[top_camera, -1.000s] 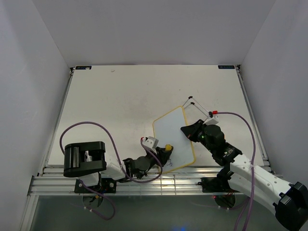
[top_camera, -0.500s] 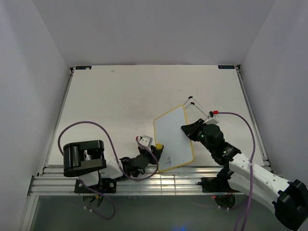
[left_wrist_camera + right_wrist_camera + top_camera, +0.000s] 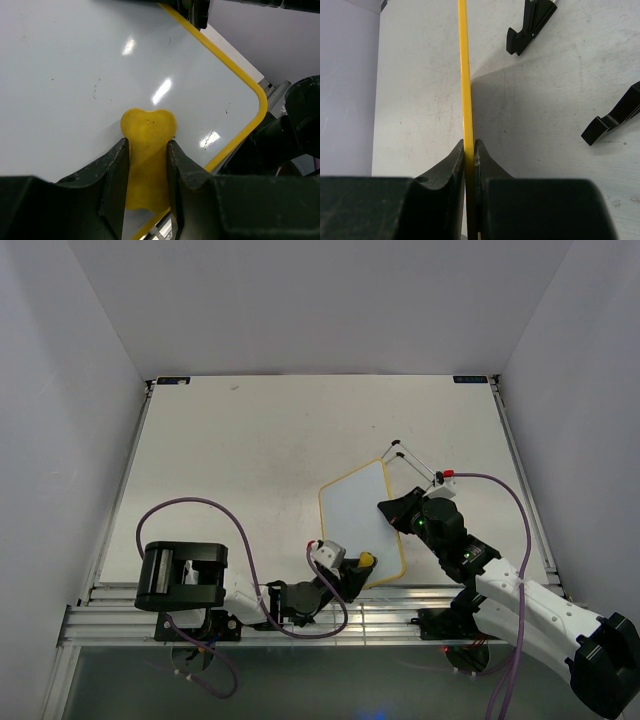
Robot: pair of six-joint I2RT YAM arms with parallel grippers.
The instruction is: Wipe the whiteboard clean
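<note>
Now left tool [image 3: 146, 150] is pinching the eraser [image 3: 148, 127], right tool [image 3: 469, 152] clamping the whiteboard [image 3: 358, 510] edge. Any overshoot is risking a slip off the corner.

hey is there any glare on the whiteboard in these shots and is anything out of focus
Left wrist view: bright glare patches on the whiteboard, left gripper slightly soft. Right wrist view: no glare, a shadow right of the yellow frame. Top view: evenly lit, sharp.

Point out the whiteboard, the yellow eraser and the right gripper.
whiteboard [image 3: 358, 515]: top external view, centre of white face.
yellow eraser [image 3: 148, 131]: left wrist view, rounded end.
right gripper [image 3: 469, 148]: right wrist view, between its fingertips.
</note>
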